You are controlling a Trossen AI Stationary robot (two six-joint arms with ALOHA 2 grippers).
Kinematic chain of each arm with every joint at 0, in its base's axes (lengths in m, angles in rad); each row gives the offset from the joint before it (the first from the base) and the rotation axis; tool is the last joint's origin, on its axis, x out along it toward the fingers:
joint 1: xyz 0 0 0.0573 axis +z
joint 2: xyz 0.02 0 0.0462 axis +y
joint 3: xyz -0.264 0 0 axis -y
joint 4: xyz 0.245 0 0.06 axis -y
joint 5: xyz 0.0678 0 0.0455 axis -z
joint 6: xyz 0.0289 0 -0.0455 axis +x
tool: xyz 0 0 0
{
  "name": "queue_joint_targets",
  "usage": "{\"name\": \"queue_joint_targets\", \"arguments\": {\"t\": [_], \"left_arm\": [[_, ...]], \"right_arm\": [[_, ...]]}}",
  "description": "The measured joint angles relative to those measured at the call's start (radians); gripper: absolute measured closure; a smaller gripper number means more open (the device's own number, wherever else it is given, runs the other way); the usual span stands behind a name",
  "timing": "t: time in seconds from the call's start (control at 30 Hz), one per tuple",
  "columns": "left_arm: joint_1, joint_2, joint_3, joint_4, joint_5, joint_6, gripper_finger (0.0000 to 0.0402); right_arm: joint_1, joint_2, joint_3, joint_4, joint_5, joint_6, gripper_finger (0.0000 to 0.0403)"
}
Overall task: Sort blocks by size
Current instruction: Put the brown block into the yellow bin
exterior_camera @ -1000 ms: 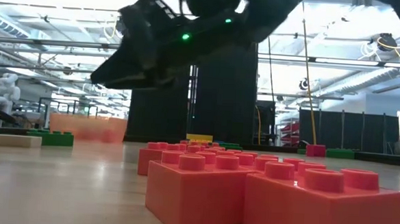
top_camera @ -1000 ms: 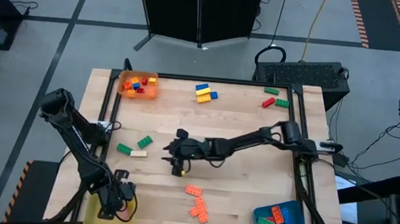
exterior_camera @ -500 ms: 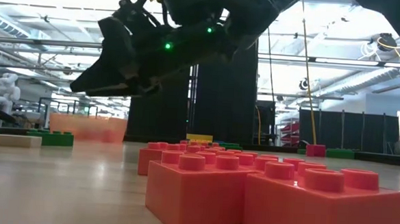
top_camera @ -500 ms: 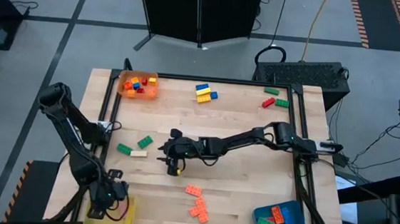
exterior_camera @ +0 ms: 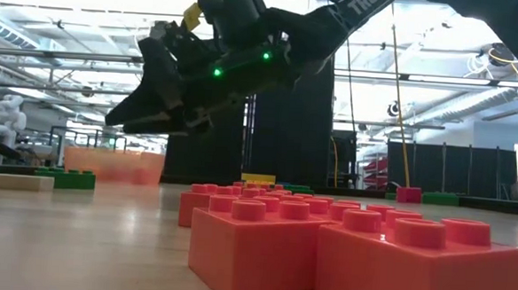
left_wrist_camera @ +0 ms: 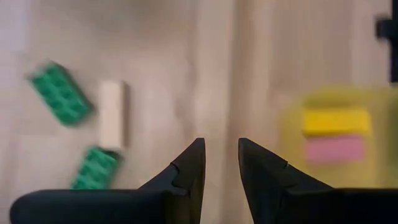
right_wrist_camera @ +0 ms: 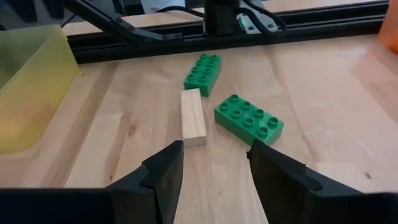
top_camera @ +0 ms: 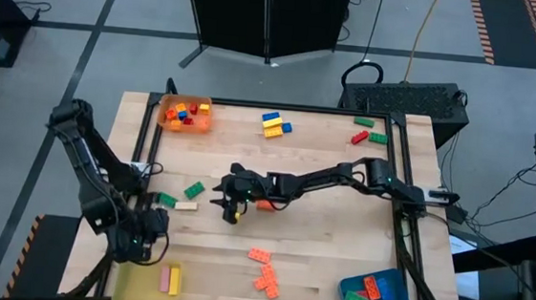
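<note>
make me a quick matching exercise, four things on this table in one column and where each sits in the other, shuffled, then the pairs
Things:
1. orange tray
2. blue tray
3. yellow tray
4. wooden block

Places in the high view:
A. bottom right corner of the table
B. bottom left corner, holding a pink brick and a yellow brick
C. top left corner, filled with small mixed bricks
D. left of centre, beside two green bricks

Pairs: 1-C, 2-A, 3-B, 4-D
</note>
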State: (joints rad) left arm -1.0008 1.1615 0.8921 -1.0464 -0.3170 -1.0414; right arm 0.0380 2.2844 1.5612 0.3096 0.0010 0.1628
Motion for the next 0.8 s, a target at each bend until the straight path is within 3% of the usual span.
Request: {"name": "queue_joint_targets", "arguments": {"t": [0.17, 0.27, 0.43, 0.67, 0.8], "left_arm": [[0.001, -0.005, 0.0, -0.012, -0.258, -0.025, 0.0304], [0.016, 0.002, 0.0, -0.011, -0.329, -0.018, 0.0304], [0.07, 0.046, -0.026, -0.008, -0.306, 0.0, 0.0289], [0.166, 0.151, -0.055, -0.008, -0.262, 0.056, 0.0208], [0.234, 0.184, -0.061, 0.017, -0.187, 0.132, 0.0185]], "right_arm": [[0.0, 0.007, 0.0, -0.007, 0.002, -0.006, 0.0227], [-0.001, 0.005, 0.0, -0.008, 0.006, 0.007, 0.0227], [-0.002, -0.006, 0.0, -0.084, 0.006, 0.017, 0.0227], [-0.006, -0.04, -0.001, -0.26, 0.002, -0.02, 0.0227], [-0.006, -0.041, -0.001, -0.298, -0.003, -0.025, 0.0227]]}}
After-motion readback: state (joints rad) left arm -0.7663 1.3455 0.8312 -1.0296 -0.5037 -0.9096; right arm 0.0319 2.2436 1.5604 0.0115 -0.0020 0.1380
